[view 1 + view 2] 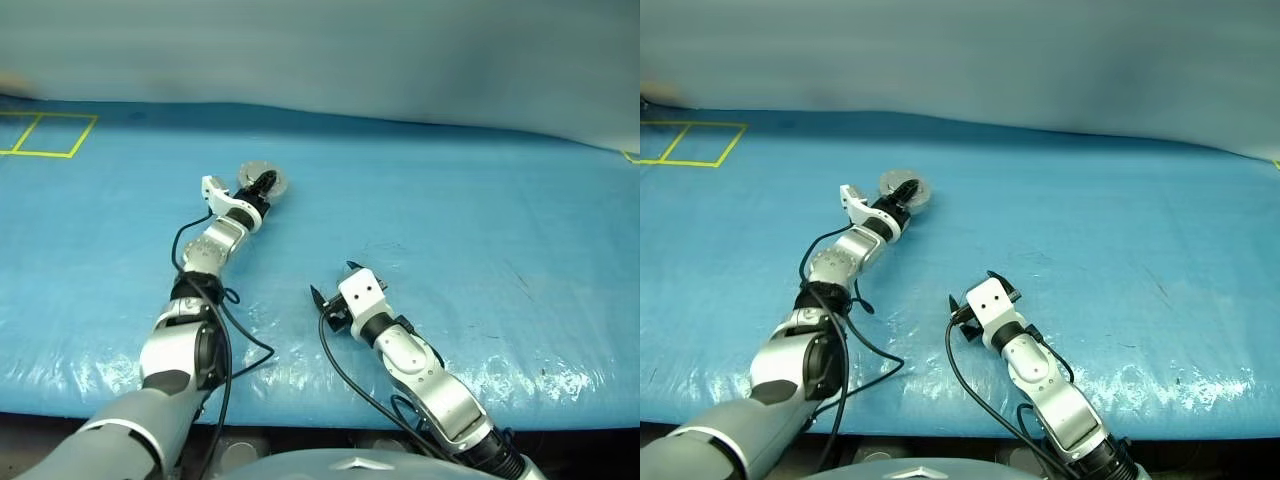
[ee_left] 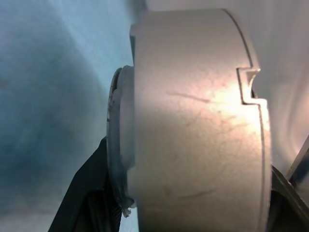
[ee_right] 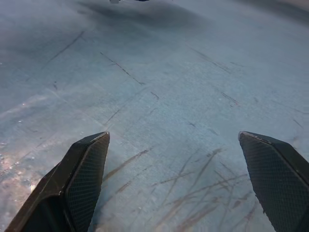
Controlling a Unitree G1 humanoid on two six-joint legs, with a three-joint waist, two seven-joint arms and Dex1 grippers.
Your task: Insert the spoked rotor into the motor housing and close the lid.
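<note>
Motor housing (image 2: 198, 125) clamped between left fingers (image 2: 82, 193), blue table (image 1: 480, 240) around.

Left arm stretched forward, its end effector (image 1: 264, 184) clamped; right end effector (image 3: 176, 181) spread wide

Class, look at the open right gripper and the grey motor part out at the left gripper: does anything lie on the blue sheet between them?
Nothing visible does. Only bare blue sheet lies between the right gripper and the motor part at the left gripper.
</note>
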